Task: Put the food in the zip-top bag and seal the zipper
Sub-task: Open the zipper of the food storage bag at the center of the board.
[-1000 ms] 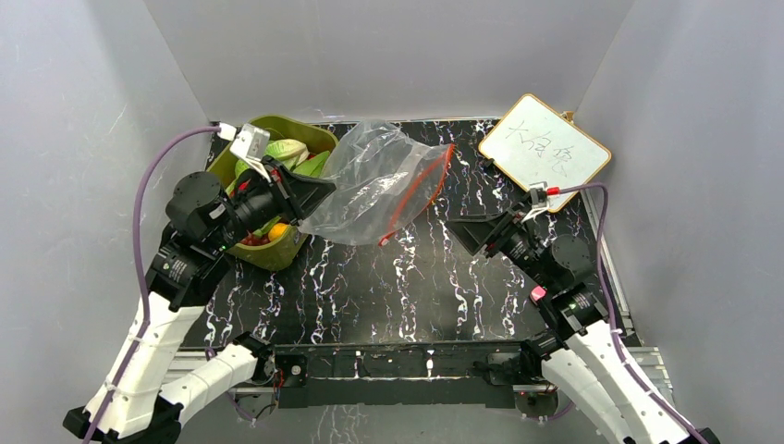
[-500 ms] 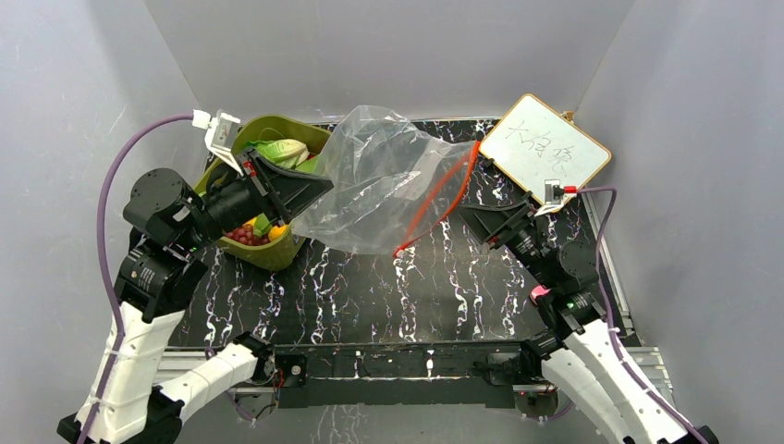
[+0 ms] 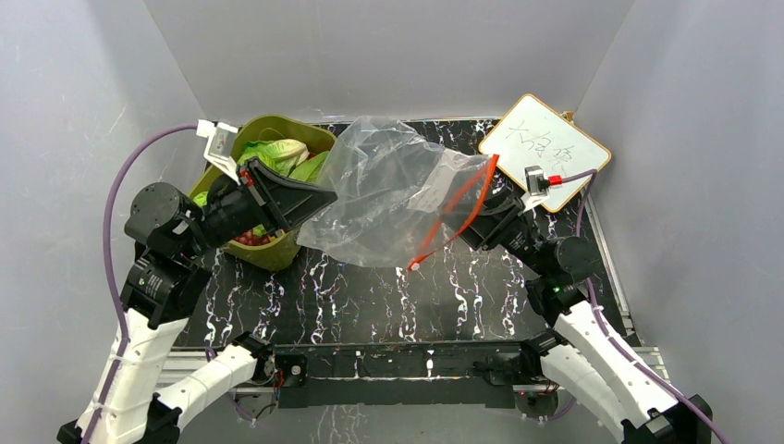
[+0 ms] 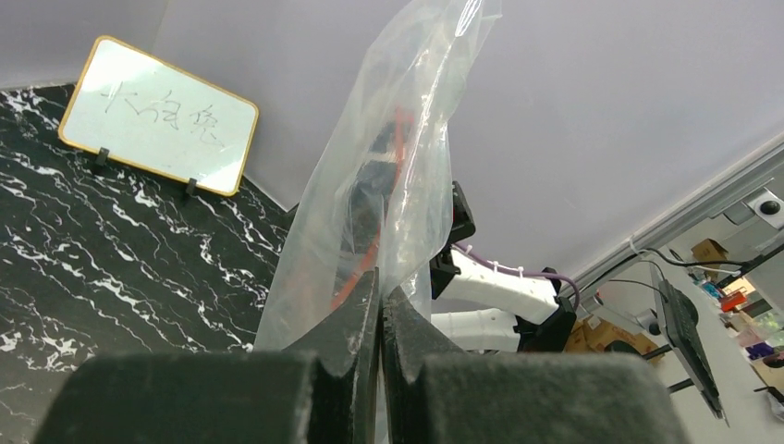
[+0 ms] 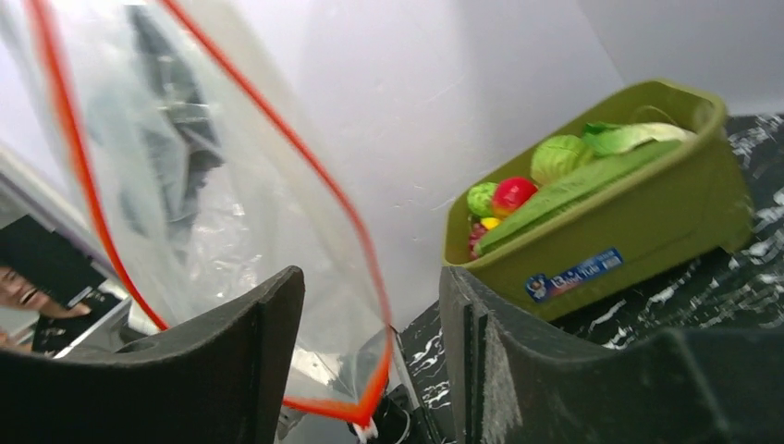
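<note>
Even, bright light; glare on the crinkled bag [image 3: 388, 190]; near fingers blurred.

Left arm stood by the desk's left edge, left gripper [image 3: 325, 196] pointing inward, pinched tight on the zip-top bag [image 3: 388, 185]. Right arm leaned from the right edge toward the middle, right gripper [image 3: 470, 228] jaws half open.

Top external: high, near side, looking down on the surface [image 3: 370, 287]. Left wrist: close, facing the board [image 4: 157, 116]. Right wrist: close, facing the tub [image 5: 638, 213]. All share the zip-top bag [image 3: 388, 199].
</note>
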